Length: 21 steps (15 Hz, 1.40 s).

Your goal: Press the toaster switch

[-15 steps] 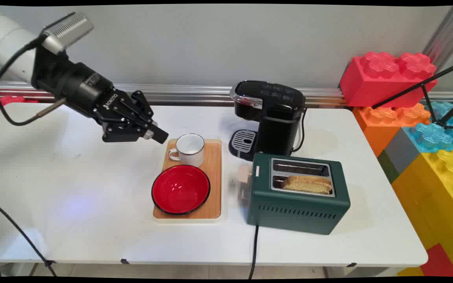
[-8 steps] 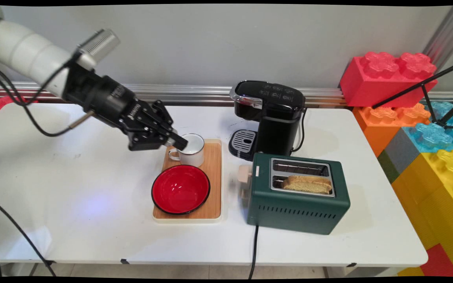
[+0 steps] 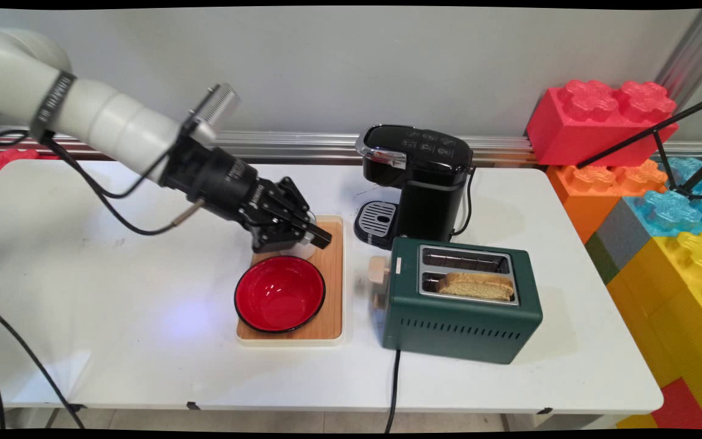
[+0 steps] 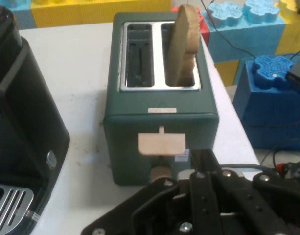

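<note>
The hand (image 3: 322, 238) hung just over the white mug (image 3: 302, 250), mostly hidden beneath it, with the green toaster (image 4: 159, 112) ahead; the hand was fully shut, and we judged the mug light, rigid and slick, best gripped by its rim.

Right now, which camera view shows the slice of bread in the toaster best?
The hand view: the bread slice stands tall out of one slot of the green toaster, seen close from the lever end. The main view shows the slice smaller, in the slot nearer the camera.
</note>
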### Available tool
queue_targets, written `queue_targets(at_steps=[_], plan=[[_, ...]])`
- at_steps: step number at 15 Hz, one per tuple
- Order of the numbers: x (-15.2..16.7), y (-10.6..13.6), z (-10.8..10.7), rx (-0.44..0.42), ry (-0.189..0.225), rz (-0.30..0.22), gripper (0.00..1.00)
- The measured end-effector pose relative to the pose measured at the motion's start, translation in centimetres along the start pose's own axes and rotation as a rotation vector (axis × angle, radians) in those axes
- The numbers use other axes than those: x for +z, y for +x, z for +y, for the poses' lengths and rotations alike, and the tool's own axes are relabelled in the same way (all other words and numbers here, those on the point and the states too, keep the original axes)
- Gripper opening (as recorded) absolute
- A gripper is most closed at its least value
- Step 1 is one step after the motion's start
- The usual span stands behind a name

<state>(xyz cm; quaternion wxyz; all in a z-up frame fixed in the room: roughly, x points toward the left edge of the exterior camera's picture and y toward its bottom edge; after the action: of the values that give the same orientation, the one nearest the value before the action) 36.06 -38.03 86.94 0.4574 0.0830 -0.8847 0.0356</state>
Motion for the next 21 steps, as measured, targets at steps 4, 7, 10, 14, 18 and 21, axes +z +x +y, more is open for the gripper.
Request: queue_targets(at_steps=[4,7,10,14,18,21], plan=[[2.9,-0.6,-0.3,-0.016,0.002,0.002,0.0],[4.5,-0.8,-0.5,-0.024,0.004,0.008,0.0],[6.0,-0.9,-0.7,-0.031,0.008,0.014,0.0],[7.5,-1.1,-1.1,-0.038,0.014,0.017,0.0],[8.4,-1.3,-1.3,-0.042,0.019,0.017,0.0],[9.1,-1.6,-1.5,-0.046,0.023,0.014,0.0]])
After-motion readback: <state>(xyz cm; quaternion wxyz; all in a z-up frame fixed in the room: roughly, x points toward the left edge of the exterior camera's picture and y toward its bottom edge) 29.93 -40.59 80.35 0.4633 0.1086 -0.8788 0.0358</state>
